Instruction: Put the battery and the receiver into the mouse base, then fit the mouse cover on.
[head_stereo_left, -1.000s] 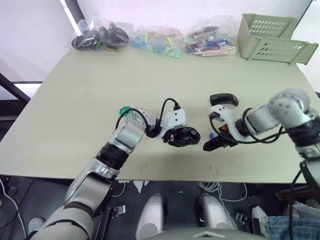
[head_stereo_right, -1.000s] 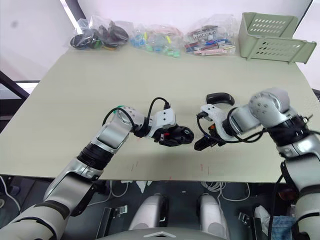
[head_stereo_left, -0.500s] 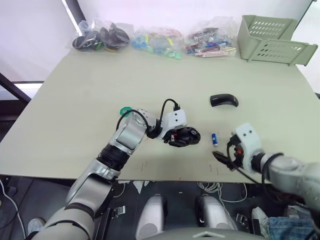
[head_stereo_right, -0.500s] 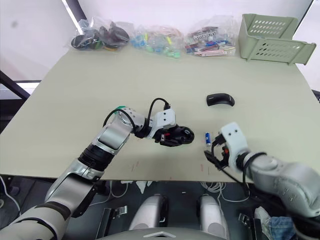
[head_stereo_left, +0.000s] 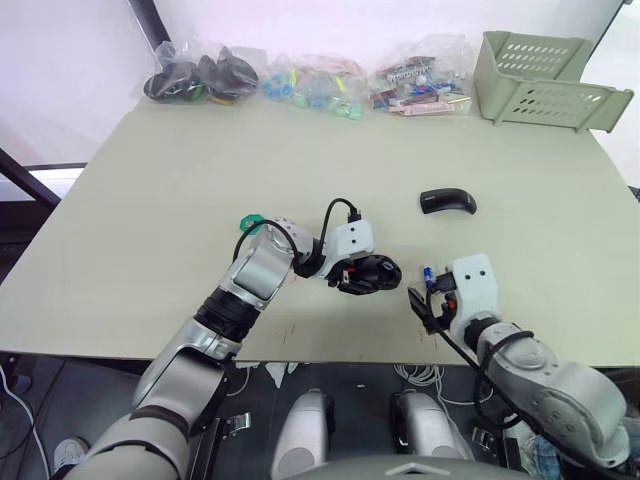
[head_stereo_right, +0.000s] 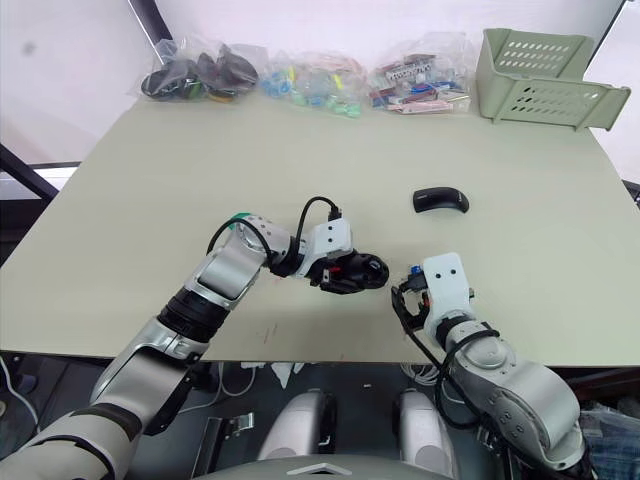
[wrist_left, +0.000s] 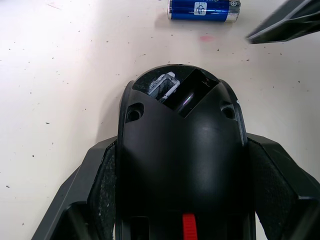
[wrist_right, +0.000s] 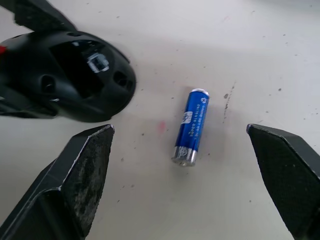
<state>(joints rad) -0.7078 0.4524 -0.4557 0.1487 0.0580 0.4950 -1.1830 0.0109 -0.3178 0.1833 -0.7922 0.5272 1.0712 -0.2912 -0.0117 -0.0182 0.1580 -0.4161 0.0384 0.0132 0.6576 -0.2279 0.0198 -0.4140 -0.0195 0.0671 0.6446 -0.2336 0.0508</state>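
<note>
Battery (head_stereo_left: 428, 273): head view, lower centre right, loose on tabletop (head_stereo_left: 180, 180) just ahead of my right tool (head_stereo_left: 428, 305); mouse cover (head_stereo_left: 447, 201) beyond. Left wrist view: my left tool (wrist_left: 182, 200) clamped on mouse base (wrist_left: 182, 150). Right wrist view: fingers apart, straddling battery. Risk: it rolls if one finger nudges it first.

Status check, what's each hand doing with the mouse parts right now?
Left hand shut on base. Right hand open over battery. Cover apart.
</note>
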